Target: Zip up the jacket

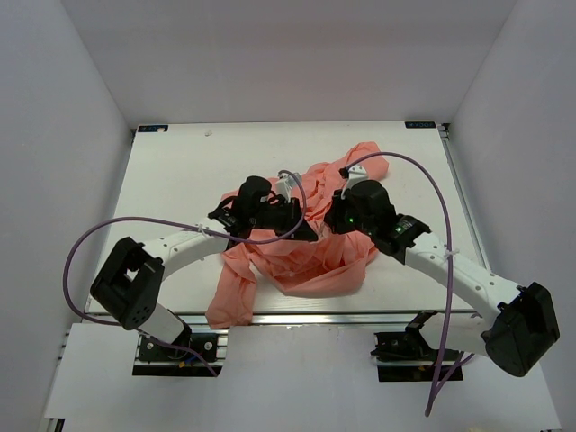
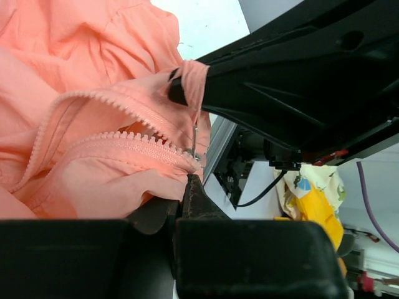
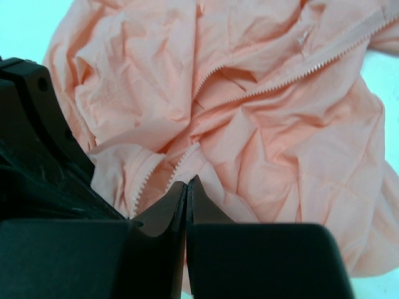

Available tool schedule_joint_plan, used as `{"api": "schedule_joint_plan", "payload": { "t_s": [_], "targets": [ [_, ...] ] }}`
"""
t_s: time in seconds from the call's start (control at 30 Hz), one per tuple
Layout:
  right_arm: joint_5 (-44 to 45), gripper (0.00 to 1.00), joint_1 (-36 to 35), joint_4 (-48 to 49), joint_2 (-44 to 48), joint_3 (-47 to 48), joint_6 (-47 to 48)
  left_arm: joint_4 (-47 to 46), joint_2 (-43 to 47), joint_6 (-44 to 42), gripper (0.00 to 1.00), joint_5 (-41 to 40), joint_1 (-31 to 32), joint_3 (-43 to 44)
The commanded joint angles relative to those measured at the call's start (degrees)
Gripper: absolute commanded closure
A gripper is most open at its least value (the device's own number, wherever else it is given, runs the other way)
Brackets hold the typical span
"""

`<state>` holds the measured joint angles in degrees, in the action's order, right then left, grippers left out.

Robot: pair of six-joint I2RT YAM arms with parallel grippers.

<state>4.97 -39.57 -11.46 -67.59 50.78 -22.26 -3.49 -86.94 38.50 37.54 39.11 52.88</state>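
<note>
LIVE | jacket (image 2: pixel 75 50) hem is pinched by left gripper (image 2: pixel 181 202), just below slider (image 2: pixel 194 154) | pull tab (image 2: pixel 192 75) is clamped by right gripper (image 3: pixel 187 187) | 2 open tooth rows (image 2: pixel 124 138) are splayed away from both

Bright, even overhead light; shadows faint.
White tabletop (image 1: pixel 180 171) near blown out; black right-gripper fingers (image 3: pixel 165 218) blurred near lens; salmon-pink wrinkled fabric jacket (image 3: pixel 280 143) sharp.

Curved white left arm link (image 1: pixel 189 245) and white right arm link (image 1: pixel 454 270) meet blocky black joint housings (image 1: pixel 128 283) at the lower corners; thin purple cables (image 1: pixel 76 256) loop off both; matte black right pincer (image 3: pixel 187 187) tapers to wedges.
</note>
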Motion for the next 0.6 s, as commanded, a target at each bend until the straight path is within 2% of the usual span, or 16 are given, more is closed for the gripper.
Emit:
{"api": "schedule_joint_plan", "payload": {
  "t_s": [0.0, 0.07, 0.2, 0.23, 0.27, 0.3, 0.37, 0.5, 0.53, 0.57],
  "targets": [
    [2.68, 1.00, 0.28, 11.19, 1.32, 0.55, 3.18, 7.17, 1.33, -3.43, 1.00, 0.61, 1.58, 2.40],
    [0.49, 1.00, 0.28, 13.04, 2.02, 0.46, 4.24, 10.32, 0.81, -4.74, 0.98, -0.01, 1.49, 3.71],
    [-2.94, 1.00, 0.28, 11.56, 5.18, 0.19, 5.65, 14.38, 1.50, -7.12, 0.79, -4.48, 1.58, 6.35],
    [-3.12, 1.00, 0.28, 7.29, 5.54, 0.89, 4.52, 14.12, 1.94, -7.30, 0.75, -6.15, 1.58, 6.53],
    [-3.47, 1.00, 0.28, 5.77, 5.72, 1.24, 4.16, 13.77, 2.38, -7.47, 0.69, -6.68, 1.58, 6.62],
    [-4.52, 1.00, 0.28, 4.36, 5.98, 1.68, 4.16, 13.86, 2.82, -8.00, 0.56, -7.47, 1.49, 7.32],
    [-5.14, 1.00, 0.28, 1.11, 5.89, 3.08, 4.24, 14.56, 3.88, -9.14, 0.39, -9.58, 1.58, 8.55],
    [-7.87, 1.00, 0.20, -1.45, 5.72, 4.67, 4.77, 19.82, 5.90, -13.61, 0.08, -14.84, 1.58, 11.45],
    [-7.96, 1.00, 0.28, -1.63, 5.54, 4.94, 4.68, 20.44, 6.42, -14.58, 0.02, -15.47, 1.58, 12.15],
    [-8.22, 1.00, 0.20, -1.72, 5.45, 5.29, 4.68, 20.88, 7.73, -15.29, 0.02, -16.09, 1.67, 12.24]
  ]
}}
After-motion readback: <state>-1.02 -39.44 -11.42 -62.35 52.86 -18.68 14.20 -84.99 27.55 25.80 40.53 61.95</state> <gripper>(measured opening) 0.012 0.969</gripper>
